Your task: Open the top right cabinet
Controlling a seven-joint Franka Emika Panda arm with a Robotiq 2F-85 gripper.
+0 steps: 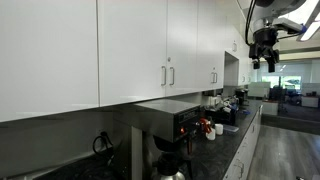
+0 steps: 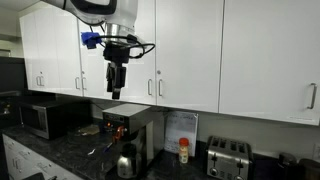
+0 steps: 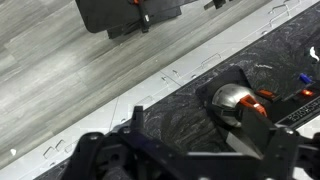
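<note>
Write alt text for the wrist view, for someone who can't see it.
The camera looks down past the robot's dark gripper at the bottom edge onto a black speckled countertop running diagonally, with a shiny metal carafe on it. Grey wood-look floor fills the upper left.

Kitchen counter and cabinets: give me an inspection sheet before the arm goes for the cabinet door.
Surface: dark counter, crowded with appliances.
Job's things: cabinet doors, every one in view shut, none touched.
Clutter: microwave, coffee machine, carafe, toaster, small bottle.
Grippers: gripper, open and empty, pointing down in the air, touching nothing.
Cables: cable looped beside the wrist.
Surroundings: grey wood-look floor; office space at the far end.
</note>
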